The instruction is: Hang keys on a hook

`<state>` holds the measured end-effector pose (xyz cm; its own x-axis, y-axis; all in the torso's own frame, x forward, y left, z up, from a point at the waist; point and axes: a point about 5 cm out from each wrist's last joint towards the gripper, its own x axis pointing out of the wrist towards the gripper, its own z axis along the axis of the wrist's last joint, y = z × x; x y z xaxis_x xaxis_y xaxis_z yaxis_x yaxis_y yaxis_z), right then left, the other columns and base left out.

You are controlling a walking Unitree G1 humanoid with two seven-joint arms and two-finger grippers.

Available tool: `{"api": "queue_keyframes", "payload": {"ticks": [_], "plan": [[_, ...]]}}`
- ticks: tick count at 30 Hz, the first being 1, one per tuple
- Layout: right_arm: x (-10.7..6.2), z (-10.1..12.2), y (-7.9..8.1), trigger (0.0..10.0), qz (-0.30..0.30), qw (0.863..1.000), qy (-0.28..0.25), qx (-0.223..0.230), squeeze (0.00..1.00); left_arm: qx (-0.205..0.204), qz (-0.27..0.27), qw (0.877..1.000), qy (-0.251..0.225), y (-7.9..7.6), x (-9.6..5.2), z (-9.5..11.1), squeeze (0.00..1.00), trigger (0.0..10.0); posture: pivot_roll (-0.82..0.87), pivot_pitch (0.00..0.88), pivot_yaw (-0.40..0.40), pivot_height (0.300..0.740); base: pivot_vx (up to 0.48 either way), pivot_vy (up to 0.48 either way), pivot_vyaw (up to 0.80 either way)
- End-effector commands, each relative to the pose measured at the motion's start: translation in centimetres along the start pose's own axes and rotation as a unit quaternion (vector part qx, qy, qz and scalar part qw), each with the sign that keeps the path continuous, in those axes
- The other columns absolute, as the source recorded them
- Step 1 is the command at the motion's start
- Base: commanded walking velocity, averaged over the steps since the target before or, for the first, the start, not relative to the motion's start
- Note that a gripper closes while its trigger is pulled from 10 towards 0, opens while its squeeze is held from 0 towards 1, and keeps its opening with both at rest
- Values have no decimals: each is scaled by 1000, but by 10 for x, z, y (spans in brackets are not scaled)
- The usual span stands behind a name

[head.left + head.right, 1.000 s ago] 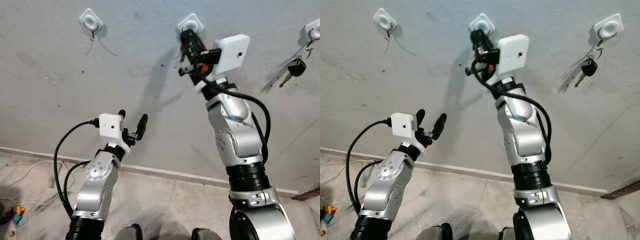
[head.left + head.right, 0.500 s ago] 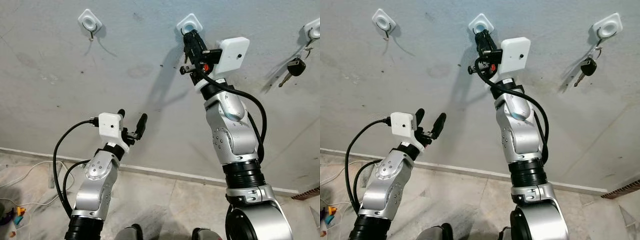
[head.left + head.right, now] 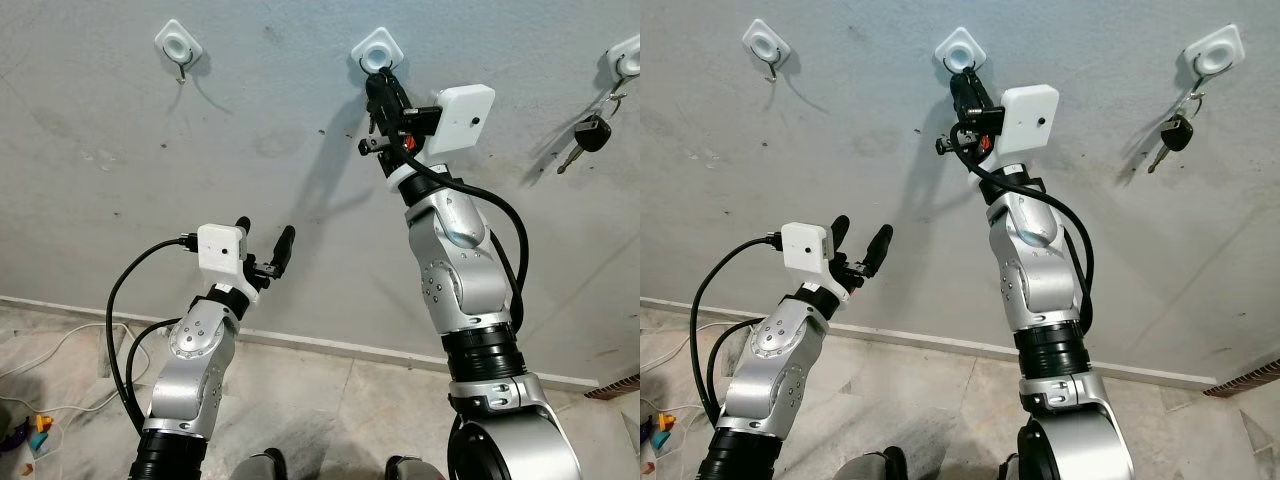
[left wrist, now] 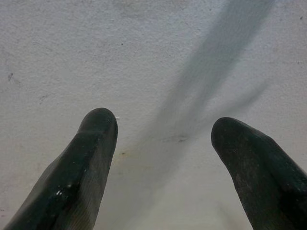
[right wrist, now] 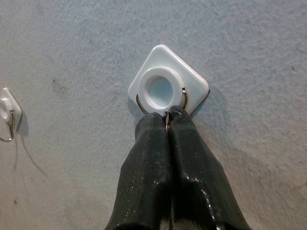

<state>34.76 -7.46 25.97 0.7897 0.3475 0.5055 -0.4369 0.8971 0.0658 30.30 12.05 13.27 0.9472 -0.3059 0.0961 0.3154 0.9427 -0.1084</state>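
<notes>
Right wrist view, centre frame: right pincer (image 5: 168,120) clenched on the thin, stiff, slippery metal key ring (image 5: 166,120), pressed against the white diamond-shaped wall hook (image 5: 168,86). Left pincer (image 3: 264,243) hangs released, lower left.

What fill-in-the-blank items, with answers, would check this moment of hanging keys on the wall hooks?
1. The right gripper has its fingers pressed together on a thin metal ____ at the middle hook.
2. The left gripper is held low with its fingers ____.
3. A black-headed key hangs from the hook on the robot's ____.
4. The hook on the robot's left holds ____ keys.

Answers: ring; open; right; no
</notes>
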Motion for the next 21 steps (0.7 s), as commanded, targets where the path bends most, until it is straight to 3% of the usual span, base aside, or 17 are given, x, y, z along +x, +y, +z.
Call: {"api": "queue_keyframes", "payload": {"ticks": [1,12,21], "plan": [[-11,-26,1,10000,-11,998,61,17,0,4,1,1000,2,3,-1,1,0,10000,11,179,117,740,0,0,0],[-21,-40,0,10000,-31,994,102,24,0,0,1,1000,3,0,-1,-1,0,10000,-2,181,112,740,0,0,0],[-29,-47,1,10000,-51,989,121,68,0,-3,1,1000,4,-1,0,-1,0,10000,-10,183,107,740,0,0,0]]}}
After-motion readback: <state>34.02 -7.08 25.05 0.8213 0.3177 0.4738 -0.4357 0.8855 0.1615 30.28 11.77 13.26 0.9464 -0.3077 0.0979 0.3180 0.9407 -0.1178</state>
